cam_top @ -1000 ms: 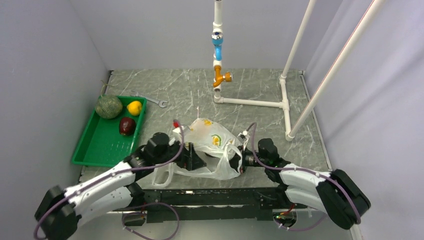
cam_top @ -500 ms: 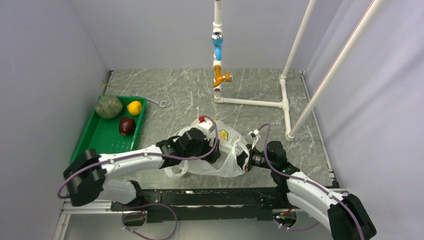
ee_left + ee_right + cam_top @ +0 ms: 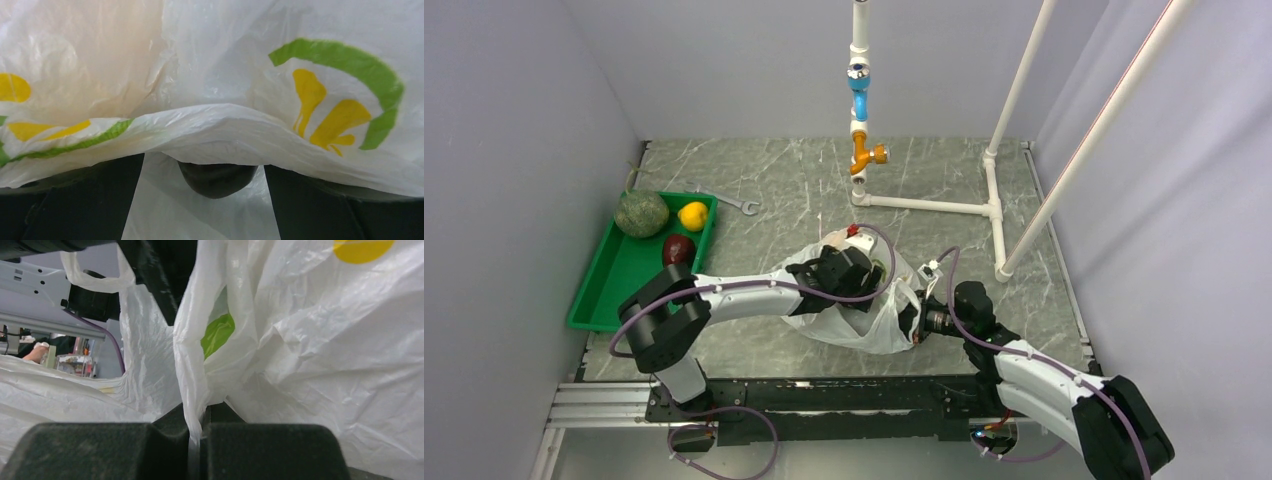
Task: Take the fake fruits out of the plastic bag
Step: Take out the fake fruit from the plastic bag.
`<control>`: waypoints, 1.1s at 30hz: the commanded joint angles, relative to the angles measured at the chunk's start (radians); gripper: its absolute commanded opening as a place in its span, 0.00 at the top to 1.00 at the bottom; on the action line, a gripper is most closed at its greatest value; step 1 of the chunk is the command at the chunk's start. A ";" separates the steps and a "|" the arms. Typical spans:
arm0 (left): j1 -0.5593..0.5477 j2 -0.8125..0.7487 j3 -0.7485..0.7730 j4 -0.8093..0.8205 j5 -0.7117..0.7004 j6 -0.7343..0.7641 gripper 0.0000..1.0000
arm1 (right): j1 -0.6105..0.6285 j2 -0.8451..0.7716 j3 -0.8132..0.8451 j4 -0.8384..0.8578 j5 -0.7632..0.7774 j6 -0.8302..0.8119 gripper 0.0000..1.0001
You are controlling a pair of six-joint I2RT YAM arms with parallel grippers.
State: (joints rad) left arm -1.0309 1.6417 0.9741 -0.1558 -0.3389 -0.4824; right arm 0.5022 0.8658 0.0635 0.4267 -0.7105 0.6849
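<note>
The plastic bag (image 3: 864, 322) lies crumpled at the table's near middle. My left gripper (image 3: 866, 288) is pushed into its mouth. In the left wrist view the left gripper (image 3: 205, 210) is open, with bag film (image 3: 210, 120) draped over its wide-apart fingers (image 3: 70, 205). A dark rounded shape (image 3: 217, 179) sits under the fold; I cannot tell what it is. My right gripper (image 3: 914, 322) is shut on the bag's right edge, with bag film (image 3: 192, 390) pinched between its pads (image 3: 100, 450). The green melon (image 3: 642, 213), yellow lemon (image 3: 692, 215) and dark red apple (image 3: 677, 249) lie outside the bag.
The three fruits rest in a green tray (image 3: 624, 290) at the left. A metal wrench (image 3: 734, 204) lies behind the tray. A white pipe frame with a blue and orange valve (image 3: 861, 150) stands at the back, and its slanted pipes (image 3: 1024, 200) run down the right.
My left arm has swung right and forward, and its gripper has gone from the bag's left side into its mouth. The bag has bunched up and shifted right. The right gripper has kept its hold.
</note>
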 commanded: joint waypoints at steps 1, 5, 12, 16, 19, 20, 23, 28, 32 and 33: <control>-0.011 0.026 0.019 -0.004 -0.013 0.004 0.07 | -0.004 -0.038 -0.002 0.028 0.010 -0.014 1.00; -0.017 0.031 0.003 0.007 0.009 -0.004 0.17 | -0.005 -0.037 0.002 0.016 0.013 -0.028 1.00; -0.024 -0.035 0.005 -0.004 -0.015 0.025 0.43 | -0.005 0.019 0.018 0.041 -0.001 -0.049 1.00; -0.023 -0.137 -0.032 0.021 0.002 0.050 0.50 | -0.006 0.020 0.016 0.051 0.009 -0.049 1.00; -0.023 -0.213 -0.051 0.006 0.028 0.050 0.53 | -0.006 0.018 0.024 0.036 0.011 -0.056 1.00; -0.023 -0.237 -0.054 -0.003 0.056 0.057 0.53 | -0.006 0.012 0.025 0.035 0.013 -0.055 1.00; -0.021 -0.301 -0.088 -0.004 0.191 0.059 0.55 | -0.005 0.004 0.031 0.030 0.037 -0.076 1.00; -0.001 -0.424 -0.184 0.014 0.426 -0.001 0.54 | -0.005 0.020 0.096 -0.044 0.071 -0.152 1.00; -0.001 -0.570 -0.213 -0.024 0.482 0.004 0.54 | -0.008 0.045 0.117 -0.055 0.088 -0.179 1.00; -0.001 -0.616 -0.206 -0.058 0.472 0.008 0.55 | -0.007 0.051 0.124 -0.059 0.085 -0.180 1.00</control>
State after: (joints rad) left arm -1.0351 1.1763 0.7567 -0.1856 0.0319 -0.4664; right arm 0.4988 0.8963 0.1356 0.3752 -0.6510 0.5613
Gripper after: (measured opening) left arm 0.578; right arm 0.009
